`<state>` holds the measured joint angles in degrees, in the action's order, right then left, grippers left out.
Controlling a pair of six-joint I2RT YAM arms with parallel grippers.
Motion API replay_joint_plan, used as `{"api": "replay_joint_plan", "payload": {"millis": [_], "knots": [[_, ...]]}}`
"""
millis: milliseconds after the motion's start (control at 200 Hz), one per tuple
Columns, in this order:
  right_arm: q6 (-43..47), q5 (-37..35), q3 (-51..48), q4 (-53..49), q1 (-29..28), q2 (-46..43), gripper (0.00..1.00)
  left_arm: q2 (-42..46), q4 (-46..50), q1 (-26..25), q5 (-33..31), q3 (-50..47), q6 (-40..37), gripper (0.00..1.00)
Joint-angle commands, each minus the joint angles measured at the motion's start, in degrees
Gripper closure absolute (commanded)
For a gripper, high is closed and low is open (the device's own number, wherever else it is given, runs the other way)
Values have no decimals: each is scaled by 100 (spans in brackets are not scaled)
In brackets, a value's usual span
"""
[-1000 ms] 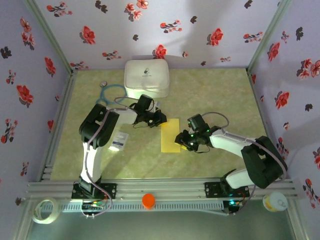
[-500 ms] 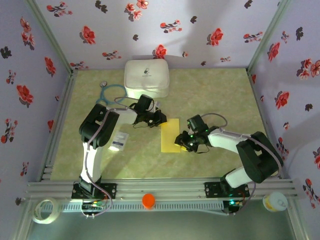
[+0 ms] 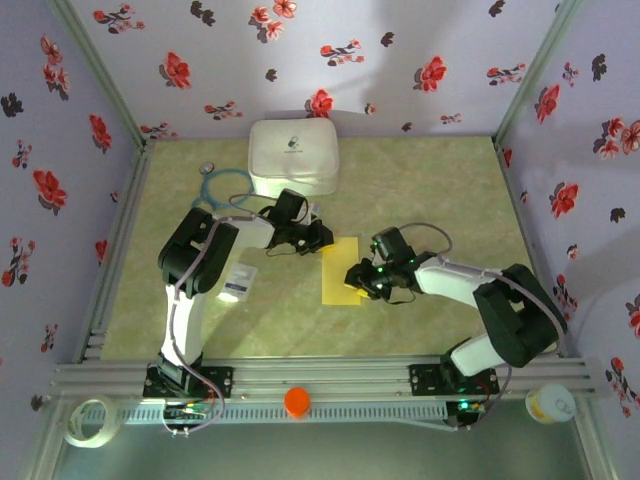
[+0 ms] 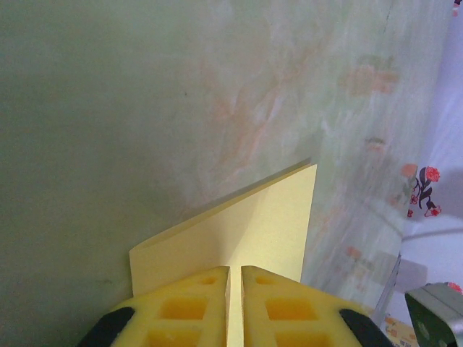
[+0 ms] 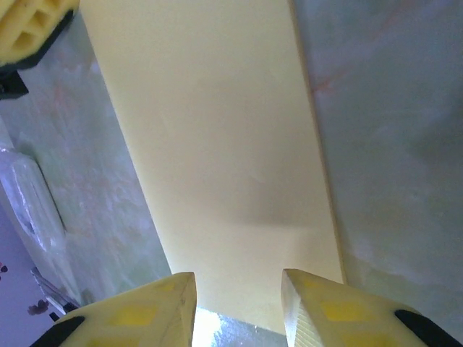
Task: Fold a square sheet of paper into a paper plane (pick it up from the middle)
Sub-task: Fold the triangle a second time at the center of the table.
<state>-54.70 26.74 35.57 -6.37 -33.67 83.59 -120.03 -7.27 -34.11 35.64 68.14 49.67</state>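
Both grippers on the folded yellow sheet, mid-table.
The left gripper is pinched shut on the far end of the square sheet of paper, now a narrow rectangle on the table. The right gripper hovers over its near right edge, jaws apart, clasping nothing.

Yellow paper, pale green marbled table, lilac walls with red and dark flowers, white case, orange item, possibly a cap.

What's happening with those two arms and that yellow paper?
Left gripper shut, tips at far end of folded yellow paper sheet. Right gripper open over its near end. Nothing blocking.
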Motion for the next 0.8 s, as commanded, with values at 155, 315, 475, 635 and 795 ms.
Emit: {"api": "replay_joint_plan", "payload": {"millis": [155,315,475,635,795], "knots": [[-482,-151,-481,-88,-327,-553,62,-233,489,-69,-118,-108,68,87],[-951,18,-619,429,-640,-624,61,-232,489,-70,-118,-108,64,87],[-1444,-25,-734,1186,-911,-347,60,-232,463,-77,-118,-138,85,87],[-1845,-147,-845,1878,-1079,-4,60,-205,470,-71,-118,-161,66,87],[-1957,-329,-962,2029,-1096,84,59,-196,447,-76,-118,-169,73,87]]}}
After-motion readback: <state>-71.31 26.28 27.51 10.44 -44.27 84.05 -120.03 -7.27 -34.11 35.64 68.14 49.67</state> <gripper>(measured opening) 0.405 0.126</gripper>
